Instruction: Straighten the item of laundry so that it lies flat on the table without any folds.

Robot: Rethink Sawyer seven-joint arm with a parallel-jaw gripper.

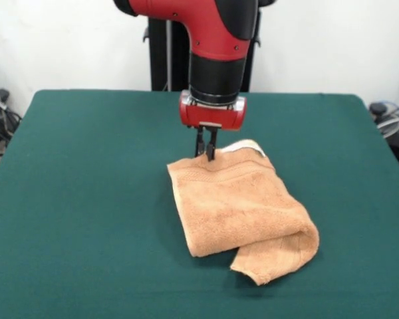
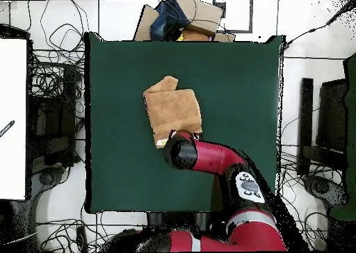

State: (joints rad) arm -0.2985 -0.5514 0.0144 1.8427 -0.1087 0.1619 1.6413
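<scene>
The item of laundry (image 1: 243,206), a tan terry towel, lies folded over itself near the middle of the green table (image 1: 86,199), with one corner tucked under at the front and a white tag (image 1: 243,145) at its far edge. My gripper (image 1: 206,154) hangs straight down at that far edge. Its two black fingers stand close together and pinch the towel's rim. From overhead the towel (image 2: 172,110) shows as a folded, uneven shape on the table (image 2: 236,83). The arm's wrist (image 2: 182,153) covers the gripper and the towel's near edge.
Cables and equipment lie off the table on both sides (image 2: 52,90). Cardboard boxes (image 2: 184,17) sit beyond the table's far edge in the overhead view. The arm's red links (image 2: 222,160) stretch over the table's lower right part.
</scene>
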